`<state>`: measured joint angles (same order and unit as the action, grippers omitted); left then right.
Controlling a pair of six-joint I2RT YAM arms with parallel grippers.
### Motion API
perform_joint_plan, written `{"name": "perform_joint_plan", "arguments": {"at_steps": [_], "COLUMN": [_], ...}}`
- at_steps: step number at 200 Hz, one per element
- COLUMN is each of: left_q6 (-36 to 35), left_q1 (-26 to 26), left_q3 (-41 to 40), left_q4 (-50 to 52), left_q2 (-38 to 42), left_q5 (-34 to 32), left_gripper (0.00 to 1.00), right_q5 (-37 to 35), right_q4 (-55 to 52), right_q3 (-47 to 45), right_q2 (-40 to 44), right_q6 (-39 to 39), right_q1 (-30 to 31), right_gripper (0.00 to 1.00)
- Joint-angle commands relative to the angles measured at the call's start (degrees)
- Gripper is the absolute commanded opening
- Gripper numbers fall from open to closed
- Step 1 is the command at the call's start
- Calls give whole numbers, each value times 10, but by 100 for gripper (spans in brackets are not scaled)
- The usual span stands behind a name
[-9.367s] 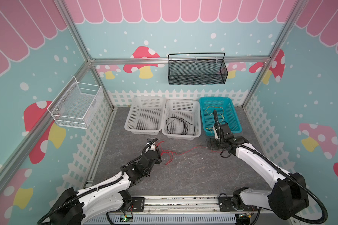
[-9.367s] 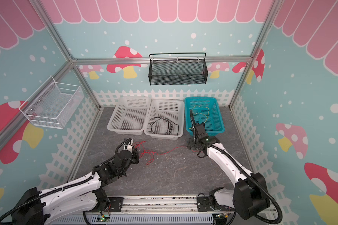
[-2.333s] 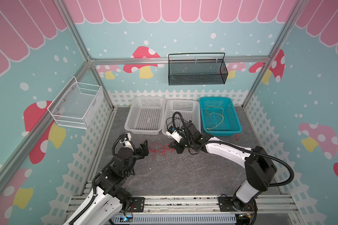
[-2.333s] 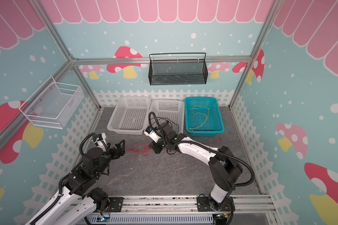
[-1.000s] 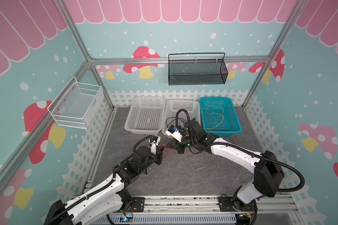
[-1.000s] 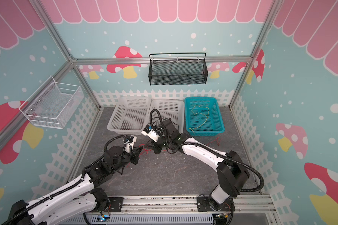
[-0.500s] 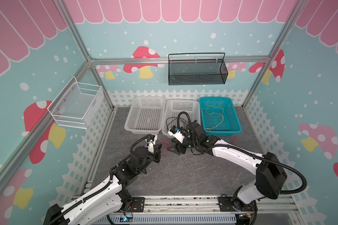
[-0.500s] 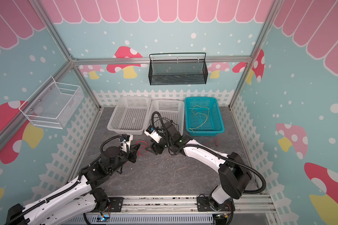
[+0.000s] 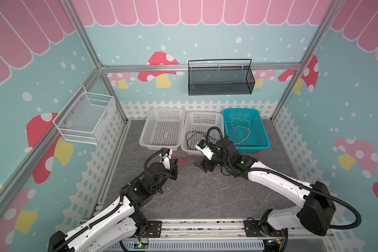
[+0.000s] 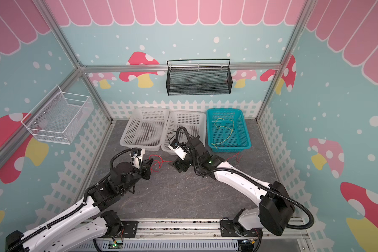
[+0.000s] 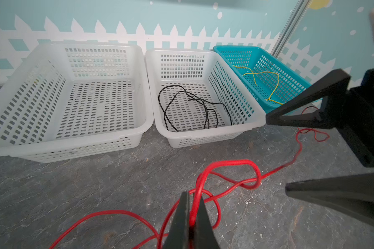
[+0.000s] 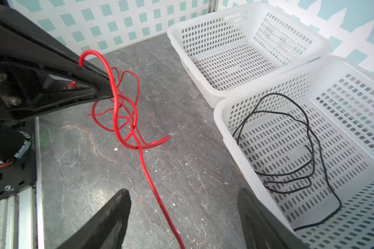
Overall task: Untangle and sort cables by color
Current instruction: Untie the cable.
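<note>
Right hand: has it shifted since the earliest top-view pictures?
Yes. The right hand has gone from the front corner of the teal basket toward the robot's left, to in front of the middle white basket.

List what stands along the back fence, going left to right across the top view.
left white basket → middle white basket, holding the black cable → teal basket, holding the yellow cable
</note>
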<state>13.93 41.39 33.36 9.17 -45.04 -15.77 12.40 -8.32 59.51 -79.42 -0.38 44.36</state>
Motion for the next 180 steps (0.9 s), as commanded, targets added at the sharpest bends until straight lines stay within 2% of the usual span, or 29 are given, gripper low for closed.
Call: {"name": "perform_joint_plan", "arguments": {"at_steps": [1,17,24,44,50,87,137,180], "left_q6": [2,-3,-4,3,6,32,44,33], "left_q1": [0,0,-1,-1,-2,-24,-88,-96], "left_q3": [24,30,32,37,39,70,138,183], "left_q4": [9,12,14,22,25,59,121,174], "left_q2": [12,17,18,19,20,37,83,103], "left_q5": [-3,-3,-4,-22,-42,-112,-146,-205], "left_gripper": [0,0,0,0,0,0,0,0], "right_q5": [-9,-5,-11,-47,-58,-91,-136,-176], "right_q4": [-10,-9,-7,3,1,-6,-3,-5], "right_q3": [14,30,36,40,39,-5,-87,-109], "right_q2": [-25,-54,-65,-86,-90,-94,-87,-56], "right_q6": [-25,-28,-26,-10,-4,30,92,97], "right_q1": [4,4,4,4,4,1,-20,-53], "right_gripper": [79,73,66,11,0,0,0,0]}}
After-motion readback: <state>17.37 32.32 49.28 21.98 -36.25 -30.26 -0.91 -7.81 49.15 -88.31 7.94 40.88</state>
